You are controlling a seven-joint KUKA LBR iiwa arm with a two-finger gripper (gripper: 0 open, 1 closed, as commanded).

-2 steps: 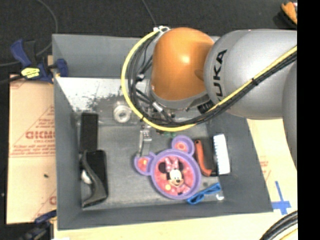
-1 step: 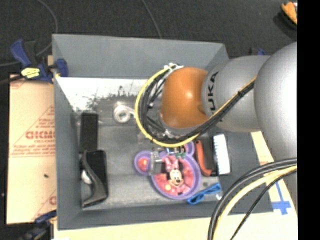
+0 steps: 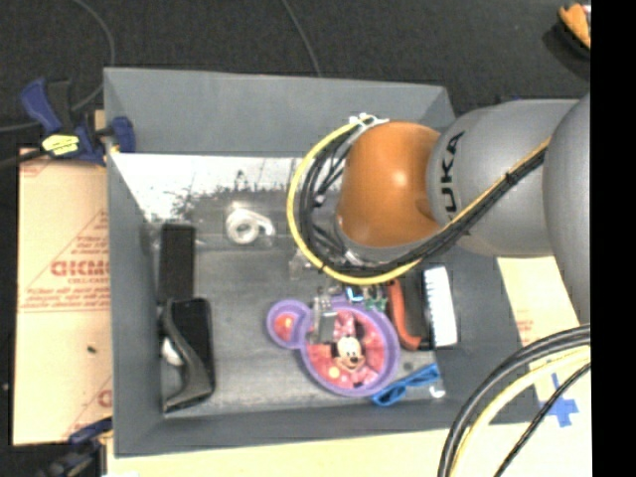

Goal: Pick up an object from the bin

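A blue plastic piece (image 3: pixel 405 386) lies by the front wall of the grey bin (image 3: pixel 268 107), touching a round purple Minnie Mouse toy (image 3: pixel 350 354) at front right. The gripper (image 3: pixel 323 318) hangs over the toy's left part; whether it is open or closed cannot be told. An orange-handled brush (image 3: pixel 435 306) lies just right of the toy, a black object (image 3: pixel 187 336) lies at the left, and a whitish ring (image 3: pixel 246 225) sits near the back.

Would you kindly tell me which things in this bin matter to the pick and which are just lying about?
In play: gripper; purple Minnie Mouse toy beneath it.
Lying about: black holder at left, white ring, orange brush, blue clip.
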